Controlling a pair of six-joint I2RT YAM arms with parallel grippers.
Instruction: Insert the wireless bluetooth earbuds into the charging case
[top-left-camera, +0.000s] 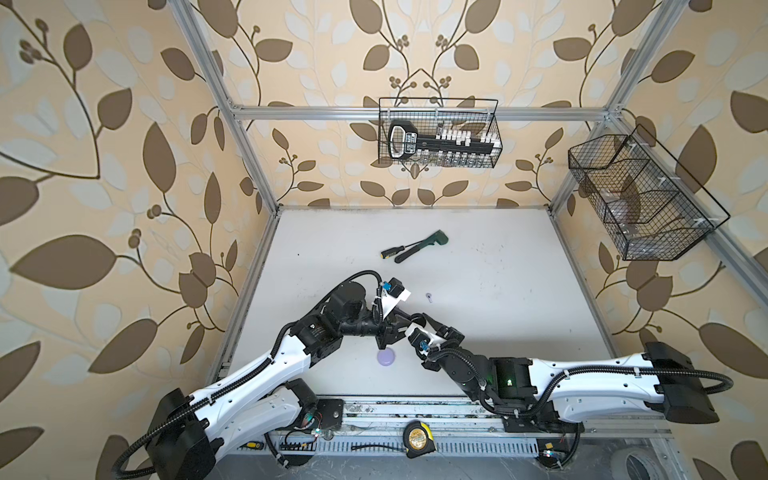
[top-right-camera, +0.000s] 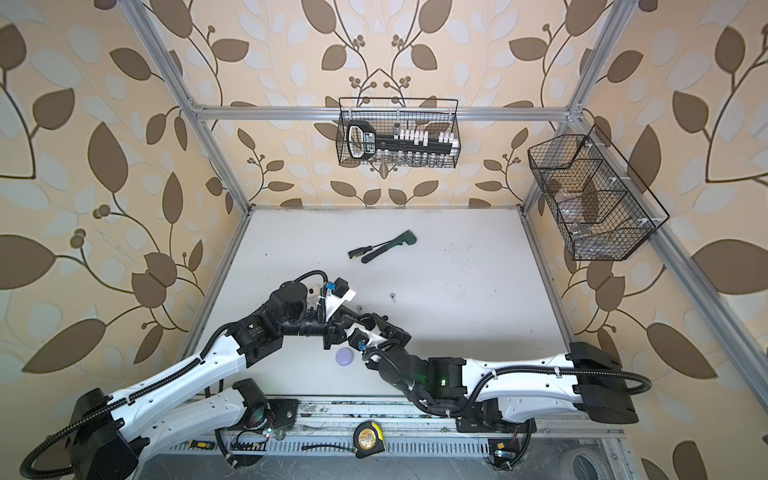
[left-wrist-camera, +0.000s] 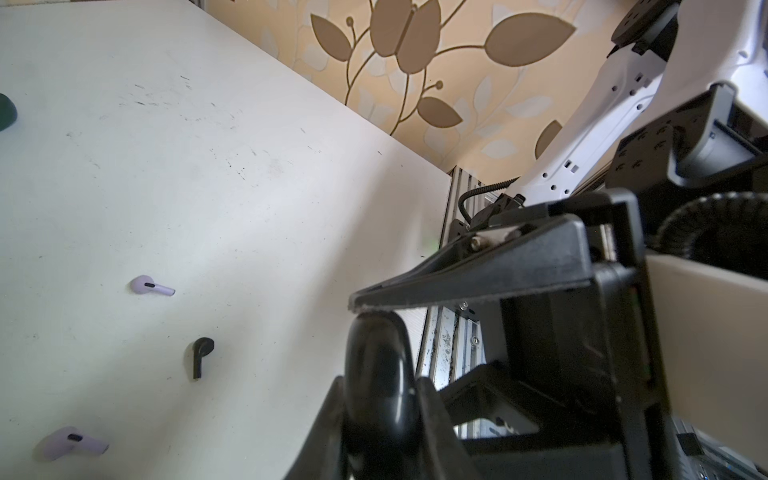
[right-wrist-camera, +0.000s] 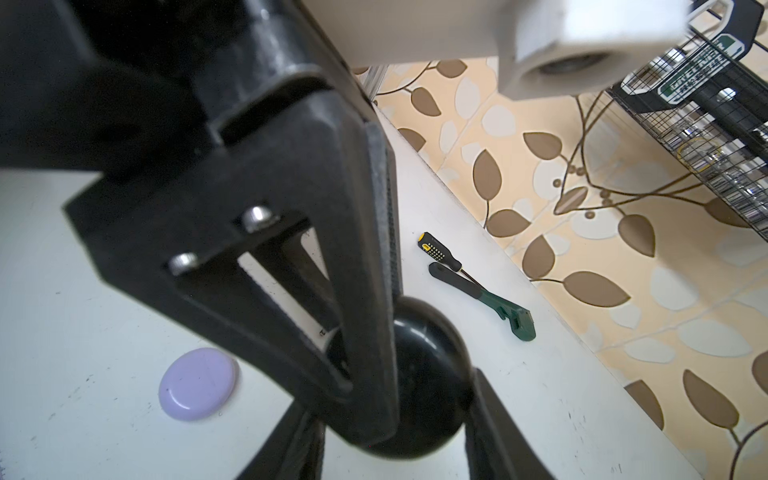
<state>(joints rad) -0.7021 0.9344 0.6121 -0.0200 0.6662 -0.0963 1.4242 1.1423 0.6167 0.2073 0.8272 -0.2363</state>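
The biggest thing I saw was the white table (top-left-camera: 519, 299). A back basket (top-left-camera: 495, 137) and a side basket (top-left-camera: 669, 237) hung on the walls above it. My two arms met over the front middle of the table. The left gripper (left-wrist-camera: 380, 386) was pinched tight on the black case (right-wrist-camera: 432, 353). The right gripper (right-wrist-camera: 392, 399) was clamped on that same case from the other side, so the case sat between them. I could not tell if its lid was up. Far back on the table lay a green wrench (top-left-camera: 422, 246) with a screwdriver (top-left-camera: 392, 252) just beside it. A tape measure (top-left-camera: 418, 438) sat on the rail in front. The lilac case (top-left-camera: 387, 357) lay shut on the table, near the grippers. Three buds that I could see lay loose on the table. A black bud (left-wrist-camera: 201, 357) was between one lilac bud (left-wrist-camera: 151, 286) and the other lilac bud (left-wrist-camera: 70, 446), and none of them touched.
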